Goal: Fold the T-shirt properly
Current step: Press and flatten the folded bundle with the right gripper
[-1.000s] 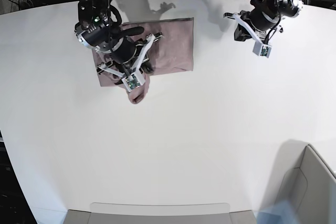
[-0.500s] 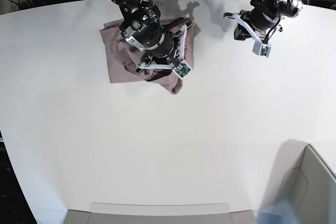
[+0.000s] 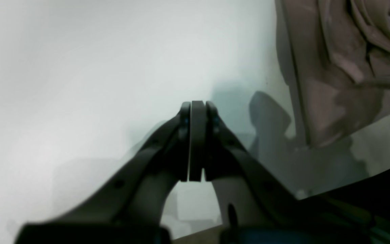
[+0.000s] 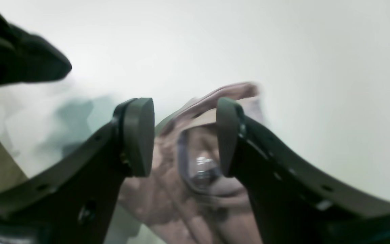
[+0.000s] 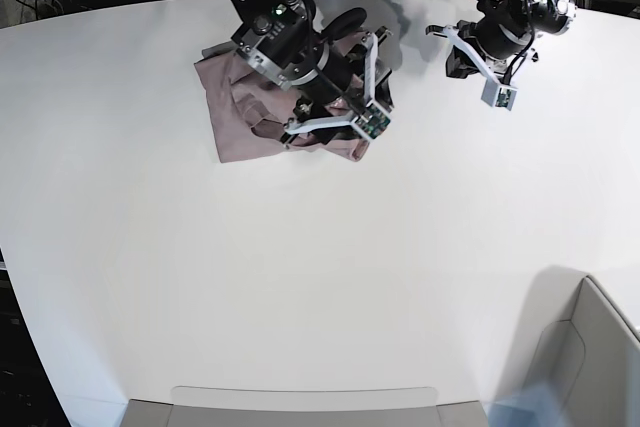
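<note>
Jaws first: your right gripper (image 4: 185, 135) stands parted above the cloth, gripping nothing; your left gripper (image 3: 196, 142) is pressed shut and empty. Under the right one, upper centre of the base view, the dusty-pink soft cotton T-shirt (image 5: 232, 112) lies bunched on the white table (image 5: 320, 277). It looks light and limp; pinch a doubled hem or corner. Pale neck print is unreadable.

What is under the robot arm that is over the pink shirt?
Under the right gripper, whose jaws stand open, lies the bunched pink T-shirt on the white table. The arm hides the shirt's middle, so how neatly it is folded there cannot be seen.
</note>
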Controlling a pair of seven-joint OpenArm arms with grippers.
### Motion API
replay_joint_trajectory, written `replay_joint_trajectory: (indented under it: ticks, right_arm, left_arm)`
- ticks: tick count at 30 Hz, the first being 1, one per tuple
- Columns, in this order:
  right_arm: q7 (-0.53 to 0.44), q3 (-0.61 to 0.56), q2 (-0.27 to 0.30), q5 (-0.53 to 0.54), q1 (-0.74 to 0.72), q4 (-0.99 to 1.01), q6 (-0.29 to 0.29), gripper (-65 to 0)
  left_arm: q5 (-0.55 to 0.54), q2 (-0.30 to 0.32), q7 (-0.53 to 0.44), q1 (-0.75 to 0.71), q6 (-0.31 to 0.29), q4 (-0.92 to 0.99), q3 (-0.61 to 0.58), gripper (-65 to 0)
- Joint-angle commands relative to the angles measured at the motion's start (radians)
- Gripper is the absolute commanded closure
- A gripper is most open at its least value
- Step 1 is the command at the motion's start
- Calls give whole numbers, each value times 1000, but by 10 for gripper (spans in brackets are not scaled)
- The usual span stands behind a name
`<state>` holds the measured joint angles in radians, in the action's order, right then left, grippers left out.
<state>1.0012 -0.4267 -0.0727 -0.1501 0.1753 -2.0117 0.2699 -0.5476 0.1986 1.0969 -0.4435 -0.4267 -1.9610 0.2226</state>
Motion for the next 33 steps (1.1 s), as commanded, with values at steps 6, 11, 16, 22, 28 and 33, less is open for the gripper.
replay_joint_trajectory:
  ticks: [6,11,16,22,28,33]
  right_arm:
    - [-15,193,75,-12,-33,-37,-1,-175]
    - [-11,259,104,-12,-38,-31,-1,-38]
    - [-6,210,104,-12,-18,13,33,-5]
    - [71,-48,113,-12,60,1,283,-4]
    - [71,-111,106,-12,65,-36,360,-4]
    - [69,-41,104,-12,14,-39,360,-5]
  left_arm:
    - [-12,-1,-19,1,-2,-15,1,0]
    - [-12,-1,-22,1,-2,4,1,0]
    - [-12,-3,-24,2,-2,35,1,0]
    - [-13,-3,-25,2,-2,35,8,0]
    - [-13,-4,-25,2,-2,35,2,0]
    - [-13,-4,-25,2,-2,35,5,0]
